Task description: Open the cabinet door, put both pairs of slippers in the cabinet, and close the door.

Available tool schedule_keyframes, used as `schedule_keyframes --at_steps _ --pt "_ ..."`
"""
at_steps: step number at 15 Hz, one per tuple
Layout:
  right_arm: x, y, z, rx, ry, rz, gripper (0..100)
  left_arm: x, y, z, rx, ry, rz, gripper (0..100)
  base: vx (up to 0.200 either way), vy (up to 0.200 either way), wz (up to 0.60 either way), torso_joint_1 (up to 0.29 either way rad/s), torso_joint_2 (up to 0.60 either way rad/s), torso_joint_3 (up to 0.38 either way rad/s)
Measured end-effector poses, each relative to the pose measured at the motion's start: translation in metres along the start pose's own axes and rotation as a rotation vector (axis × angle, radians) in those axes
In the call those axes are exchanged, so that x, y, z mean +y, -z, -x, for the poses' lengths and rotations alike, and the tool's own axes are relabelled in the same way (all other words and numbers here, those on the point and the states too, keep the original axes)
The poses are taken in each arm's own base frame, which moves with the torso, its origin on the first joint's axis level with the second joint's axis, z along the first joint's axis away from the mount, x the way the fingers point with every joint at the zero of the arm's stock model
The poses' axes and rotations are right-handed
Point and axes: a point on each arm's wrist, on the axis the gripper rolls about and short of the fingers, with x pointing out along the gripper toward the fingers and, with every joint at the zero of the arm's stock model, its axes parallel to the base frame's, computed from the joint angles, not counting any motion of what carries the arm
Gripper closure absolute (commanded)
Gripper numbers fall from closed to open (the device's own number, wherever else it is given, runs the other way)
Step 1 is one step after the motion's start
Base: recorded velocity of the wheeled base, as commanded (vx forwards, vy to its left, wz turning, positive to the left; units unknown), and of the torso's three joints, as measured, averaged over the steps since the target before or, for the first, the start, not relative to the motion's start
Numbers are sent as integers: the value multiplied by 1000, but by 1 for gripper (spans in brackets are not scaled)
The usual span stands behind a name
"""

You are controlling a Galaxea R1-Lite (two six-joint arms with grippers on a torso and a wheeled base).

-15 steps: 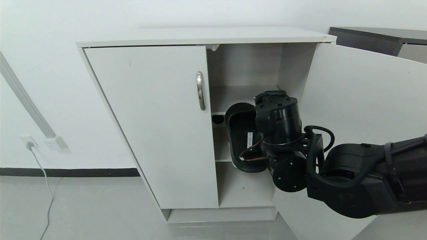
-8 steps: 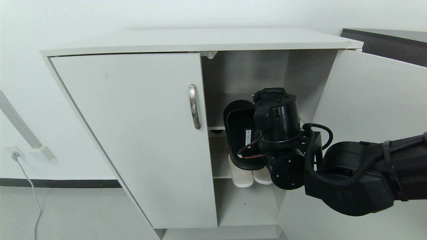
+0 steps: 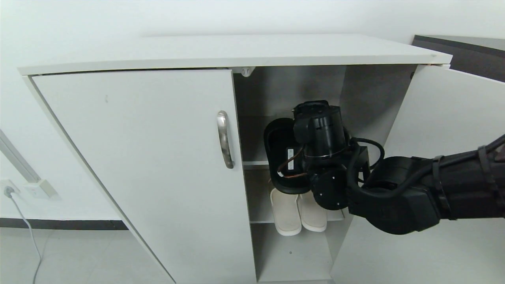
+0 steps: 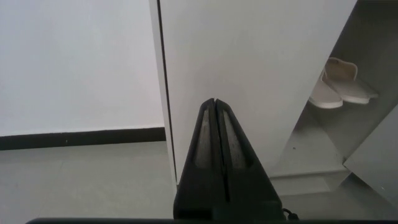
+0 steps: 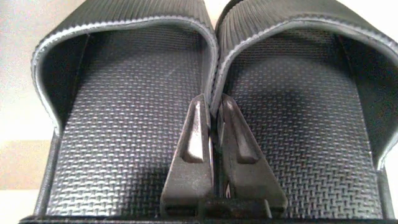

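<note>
1. The black slippers (image 3: 281, 156) are held roughly flat in the open right half of the cabinet (image 3: 236, 49), in front of its upper shelf (image 3: 252, 162).
2. The right gripper (image 5: 213, 109) pinches the pair by their inner edges, which are pressed together between its narrow fingers (the two slippers sit side by side, touching).
3. Just below them, the white slippers (image 3: 298, 211) lie side by side on the lower shelf (image 3: 260, 216), their near ends hanging a little over its front edge.
4. The right door (image 3: 446, 118) stands swung open, while the left door (image 3: 138, 157), with its metal handle (image 3: 224, 139), is shut.
5. The left gripper (image 4: 215, 104) has its fingers pressed together, holds nothing, and sits low in front of the shut door.
6. A wall socket (image 3: 6, 192) with a cable lies left of the cabinet.
</note>
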Motion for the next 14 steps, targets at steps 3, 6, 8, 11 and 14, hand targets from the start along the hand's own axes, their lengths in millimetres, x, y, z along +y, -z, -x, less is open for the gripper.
schedule_keyframes --at_steps 3,6,8,11,14 --pt "2 -2 -18 16 -15 2 100 0 0 0 0 -1 0 100 0 0 0 0 0 0" --pt "1 -5 -34 20 -24 -7 100 0 0 0 0 0 0 100 0 0 0 0 0 0" --pt "1 -6 -38 33 -22 2 100 0 0 0 0 -1 0 100 0 0 0 0 0 0" --pt "-4 -15 -44 53 -18 12 100 0 0 0 0 0 0 100 0 0 0 0 0 0" --pt "-5 -25 -48 42 -11 -1 100 0 0 0 0 0 0 100 0 0 0 0 0 0"
